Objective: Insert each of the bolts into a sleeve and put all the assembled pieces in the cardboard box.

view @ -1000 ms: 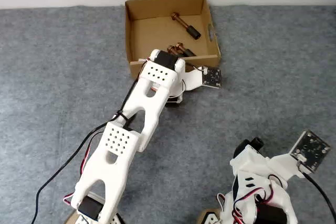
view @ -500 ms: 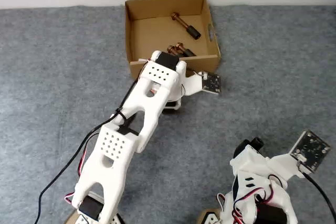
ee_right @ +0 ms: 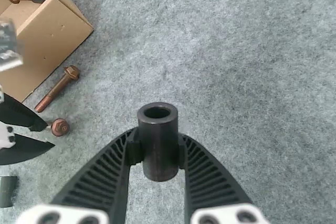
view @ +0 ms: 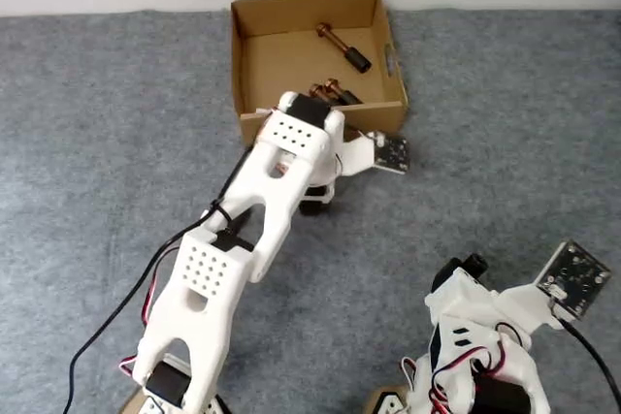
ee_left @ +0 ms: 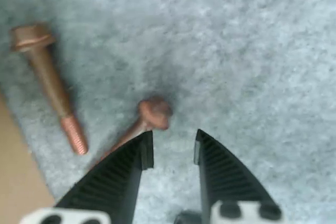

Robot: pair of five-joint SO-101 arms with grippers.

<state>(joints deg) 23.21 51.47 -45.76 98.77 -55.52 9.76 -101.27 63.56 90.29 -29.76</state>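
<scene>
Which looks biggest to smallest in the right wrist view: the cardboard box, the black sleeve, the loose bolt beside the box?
1. cardboard box, partly cut off.
2. black sleeve in the right tool; nearness to the camera inflates it.
3. loose bolt, farther off; true size against the sleeve is unsure.

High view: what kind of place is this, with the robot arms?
Probably a robot lab bench: two white arms on a gray mat, a box holding sleeved bolts, and loose bolts beside it.
</scene>
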